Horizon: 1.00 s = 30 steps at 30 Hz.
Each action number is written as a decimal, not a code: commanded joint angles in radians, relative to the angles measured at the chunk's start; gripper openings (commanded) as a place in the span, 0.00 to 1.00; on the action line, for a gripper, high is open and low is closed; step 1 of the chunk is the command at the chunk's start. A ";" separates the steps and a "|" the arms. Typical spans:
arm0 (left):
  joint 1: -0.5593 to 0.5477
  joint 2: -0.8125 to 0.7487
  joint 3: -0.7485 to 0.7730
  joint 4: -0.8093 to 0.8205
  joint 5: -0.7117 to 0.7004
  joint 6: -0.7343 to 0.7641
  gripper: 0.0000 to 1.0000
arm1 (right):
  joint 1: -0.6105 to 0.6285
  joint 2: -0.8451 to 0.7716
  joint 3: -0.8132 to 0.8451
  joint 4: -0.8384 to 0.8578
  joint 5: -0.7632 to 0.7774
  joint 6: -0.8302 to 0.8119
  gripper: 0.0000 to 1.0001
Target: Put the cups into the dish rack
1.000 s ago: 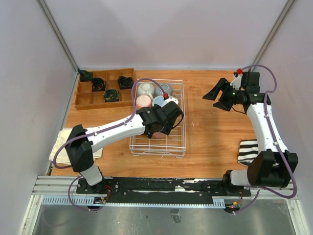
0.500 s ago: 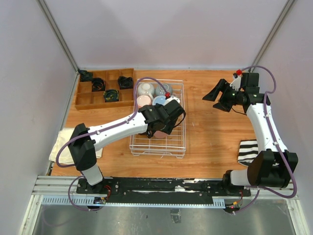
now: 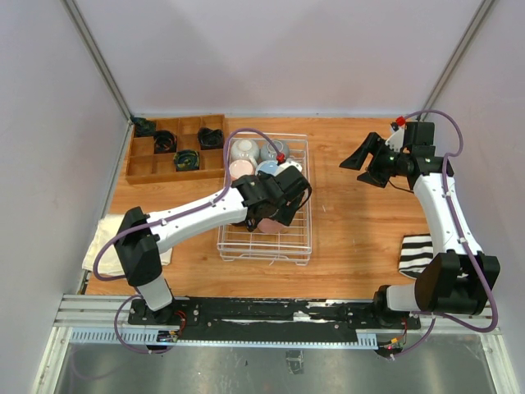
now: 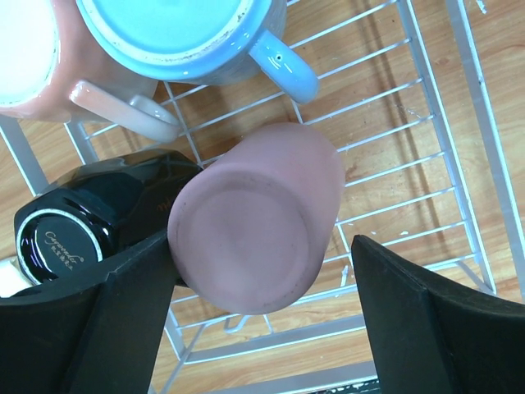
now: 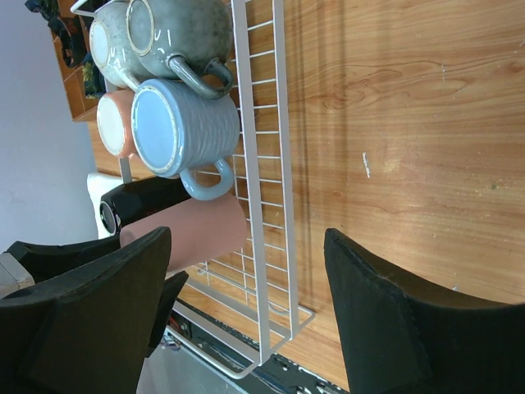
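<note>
Overhead, the left gripper (image 4: 258, 263) is hanging above the dish rack (image 3: 271, 245) with its fingers (image 4: 426, 328) spread wide on either side of the pink tumbler (image 4: 254, 217) and clamping nothing. One finger is standing clear of the tumbler's wall, while the other is lying close beside both the tumbler and the black mug (image 4: 82, 217); whether it is touching either cannot be told. The tumbler is sitting inside the rack with its base turned up toward the wrist camera, pressed against the black mug. Just beyond them the light blue mug (image 4: 176, 33) and the pale pink mug (image 4: 33, 57) are resting base up. The grey-green mug (image 5: 184, 29) and the white mug (image 5: 111, 45) are occupying the far end of the rack. The right gripper (image 3: 362, 167) is hovering over the bare wooden table (image 3: 353, 230) to the right of the rack, well apart from it, its fingers parted and holding nothing. At the far left the wooden tray (image 3: 139, 168) is holding small black coils (image 3: 187, 159), and a striped cloth (image 3: 418, 254) is lying beside the right arm.
</note>
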 commanded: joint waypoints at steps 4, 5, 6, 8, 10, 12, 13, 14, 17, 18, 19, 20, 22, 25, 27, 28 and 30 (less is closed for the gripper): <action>-0.001 -0.036 0.063 0.009 -0.020 -0.006 0.92 | -0.010 -0.021 -0.006 0.002 -0.012 -0.014 0.76; -0.002 -0.040 0.073 0.002 -0.021 -0.007 0.93 | -0.010 -0.020 -0.008 0.002 -0.013 -0.014 0.76; -0.001 -0.046 0.088 -0.005 -0.024 -0.008 0.93 | -0.010 -0.020 -0.010 0.002 -0.012 -0.014 0.76; -0.001 -0.059 0.126 -0.021 -0.031 -0.008 0.93 | -0.010 -0.020 -0.015 0.002 -0.011 -0.017 0.76; -0.002 -0.066 0.172 -0.045 -0.042 -0.007 0.94 | -0.010 -0.020 -0.021 0.004 -0.010 -0.019 0.76; -0.002 -0.073 0.229 -0.071 -0.048 -0.007 0.95 | -0.010 -0.021 -0.031 0.010 -0.011 -0.021 0.76; -0.002 -0.079 0.249 -0.084 -0.050 -0.011 0.95 | -0.010 -0.024 -0.034 0.016 -0.014 -0.023 0.76; -0.001 -0.087 0.264 -0.094 -0.052 -0.016 0.95 | -0.010 -0.028 -0.038 0.021 -0.017 -0.028 0.76; 0.004 -0.143 0.275 -0.098 -0.054 -0.031 0.99 | -0.009 -0.045 -0.053 0.030 -0.018 -0.044 0.76; 0.012 -0.167 0.270 -0.095 -0.049 -0.032 1.00 | -0.008 -0.053 -0.057 0.029 -0.018 -0.051 0.77; 0.025 -0.194 0.257 -0.084 -0.040 -0.032 1.00 | -0.007 -0.061 -0.060 0.030 -0.016 -0.059 0.77; 0.045 -0.225 0.243 -0.075 -0.031 -0.034 1.00 | -0.004 -0.071 -0.066 0.028 -0.009 -0.065 0.78; 0.097 -0.292 0.184 -0.044 -0.019 -0.032 1.00 | 0.010 -0.093 -0.076 0.021 0.013 -0.086 0.80; 0.220 -0.399 0.071 0.013 0.008 -0.020 1.00 | 0.045 -0.106 -0.078 -0.009 0.045 -0.119 0.89; 0.321 -0.459 0.004 0.046 0.055 -0.013 1.00 | 0.069 -0.119 -0.077 -0.021 0.064 -0.137 0.99; 0.373 -0.479 -0.018 0.064 0.102 -0.003 1.00 | 0.081 -0.128 -0.076 -0.026 0.074 -0.145 0.99; 0.455 -0.507 -0.052 0.105 0.150 0.028 1.00 | 0.116 -0.152 -0.076 -0.026 0.103 -0.164 0.99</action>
